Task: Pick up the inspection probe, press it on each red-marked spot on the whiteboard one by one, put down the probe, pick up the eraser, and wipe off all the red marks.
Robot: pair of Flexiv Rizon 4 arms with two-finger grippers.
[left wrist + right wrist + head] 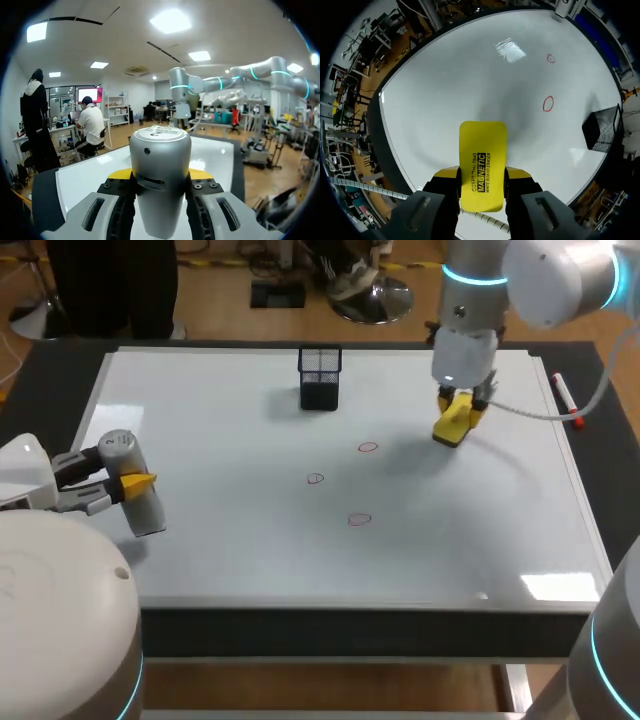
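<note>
Well back on the whiteboard (pixel 230 560) stands a black mesh holder (pixel 320 378); a red marker (pixel 565 400) lies along its right edge. The head view shows three red marks (pixel 316 478), the right wrist view only two. The left gripper (pixel 133 483) clamps the silver probe (pixel 122 450) at the left edge; the right gripper (pixel 458 415) pinches the yellow eraser (pixel 452 430) over the far right part.

head cam high behind, looking down, wrist cams close-up, all share whiteboard (pixel 240 550)
</note>
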